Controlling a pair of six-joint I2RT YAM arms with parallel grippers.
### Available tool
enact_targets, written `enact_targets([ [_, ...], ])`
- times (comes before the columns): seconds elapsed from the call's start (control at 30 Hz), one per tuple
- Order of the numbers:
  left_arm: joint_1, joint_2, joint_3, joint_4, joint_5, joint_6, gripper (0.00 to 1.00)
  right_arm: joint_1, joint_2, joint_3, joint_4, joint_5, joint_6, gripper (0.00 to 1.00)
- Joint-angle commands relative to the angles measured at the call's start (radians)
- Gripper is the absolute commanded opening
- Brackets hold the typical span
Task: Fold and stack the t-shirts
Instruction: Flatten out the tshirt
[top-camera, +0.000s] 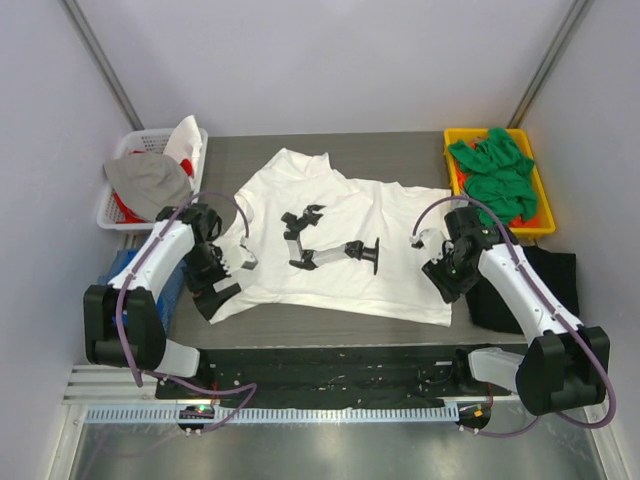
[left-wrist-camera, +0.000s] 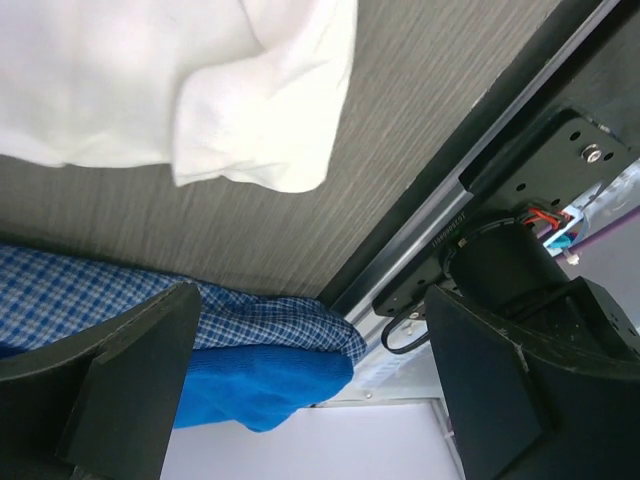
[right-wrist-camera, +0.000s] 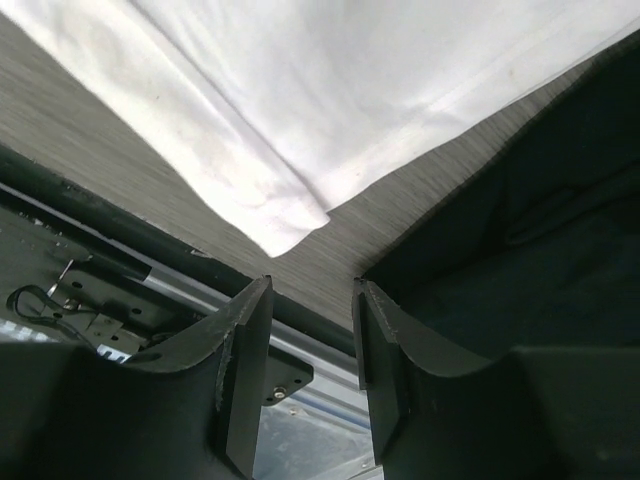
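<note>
A white latticed plastic basket (top-camera: 148, 136) and a yellow plastic tray (top-camera: 465, 132) are set at the far corners of a grey wood-grain table (top-camera: 390, 155).

white t-shirt (top-camera: 400, 275), green t-shirts (top-camera: 495, 170), black t-shirt (top-camera: 560, 270), yellow bin (top-camera: 452, 140)

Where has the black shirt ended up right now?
Seen from above, the black t-shirt lies at the right edge of the table, partly under the right arm. It sits just below the yellow bin of green shirts, right of the white shirt.
</note>
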Motion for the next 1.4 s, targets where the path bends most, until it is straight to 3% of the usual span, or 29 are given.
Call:
enact_targets([
  [0.0,-0.002,0.015,0.117,-0.095,0.073,-0.044,1.00,-0.004,0.039,0.050,0.113,0.052,0.038,0.45],
  [0.17,-0.008,0.127,0.255,-0.012,0.220,-0.100,1.00,-0.006,0.144,0.083,0.209,0.060,0.063,0.44],
  [0.33,-0.027,0.322,0.393,0.092,0.263,-0.198,1.00,-0.004,0.270,0.129,0.363,0.124,0.125,0.42],
  [0.5,-0.056,0.438,0.514,0.342,0.207,-0.333,1.00,-0.002,0.353,0.154,0.551,0.187,0.168,0.42],
  [0.7,-0.061,0.609,0.760,0.474,0.173,-0.457,1.00,-0.004,0.491,0.251,0.633,0.247,0.172,0.41],
  [1.1,-0.073,0.963,1.193,0.568,0.036,-0.535,1.00,-0.002,0.641,0.341,0.817,0.305,0.185,0.40],
  [1.37,-0.082,1.021,1.199,0.783,-0.172,-0.560,1.00,-0.002,0.674,0.355,0.848,0.296,0.172,0.40],
])
